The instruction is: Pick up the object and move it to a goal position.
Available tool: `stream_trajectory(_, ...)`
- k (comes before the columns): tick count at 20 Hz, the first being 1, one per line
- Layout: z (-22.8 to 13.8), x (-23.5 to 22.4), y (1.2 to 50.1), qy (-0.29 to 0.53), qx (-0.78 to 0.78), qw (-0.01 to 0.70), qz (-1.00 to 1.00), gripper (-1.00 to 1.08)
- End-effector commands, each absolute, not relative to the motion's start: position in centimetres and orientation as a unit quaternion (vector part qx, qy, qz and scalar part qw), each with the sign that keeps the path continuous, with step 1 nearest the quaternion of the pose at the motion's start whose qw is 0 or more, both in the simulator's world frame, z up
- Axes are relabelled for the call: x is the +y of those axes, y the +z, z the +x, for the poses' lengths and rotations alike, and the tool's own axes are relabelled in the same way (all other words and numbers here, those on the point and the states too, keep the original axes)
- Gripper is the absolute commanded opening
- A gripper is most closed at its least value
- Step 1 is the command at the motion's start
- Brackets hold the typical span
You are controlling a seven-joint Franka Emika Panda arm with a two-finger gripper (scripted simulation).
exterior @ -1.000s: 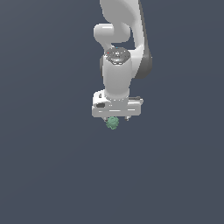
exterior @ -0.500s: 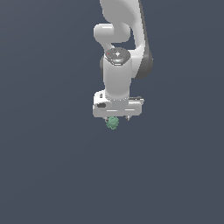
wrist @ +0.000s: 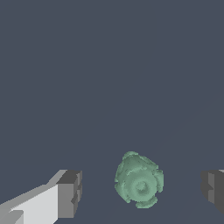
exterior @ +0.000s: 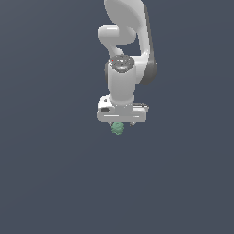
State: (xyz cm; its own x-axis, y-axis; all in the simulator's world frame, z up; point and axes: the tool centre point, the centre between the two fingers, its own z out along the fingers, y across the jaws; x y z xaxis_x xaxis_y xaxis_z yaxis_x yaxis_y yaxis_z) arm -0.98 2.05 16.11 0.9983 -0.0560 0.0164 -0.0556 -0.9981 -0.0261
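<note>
The object [exterior: 117, 129] is a small, bumpy green lump that pokes out just below the white hand in the exterior view. In the wrist view the object [wrist: 139, 183] lies between the two dark finger pads [wrist: 69, 193], with a clear gap on each side. My gripper [exterior: 120, 124] points straight down over it and stands open. Neither pad touches the lump. In the exterior view the fingers are mostly hidden under the hand. I cannot tell whether the object rests on the ground.
The white arm [exterior: 122, 68] rises above the hand toward the upper edge of the exterior view. All around is a plain dark grey-blue surface [exterior: 55, 173] with no other objects or edges showing.
</note>
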Motion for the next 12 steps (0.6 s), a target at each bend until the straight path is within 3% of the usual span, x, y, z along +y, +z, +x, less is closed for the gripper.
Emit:
stream_trajectory(1,-1.5,1.9,15.3,-0.007,0.050,0.012,-0.999,1.00)
stream_trajectory(12,-5.2,1.0,11.0,-0.002,0.183,0.005,-0.983,1.00)
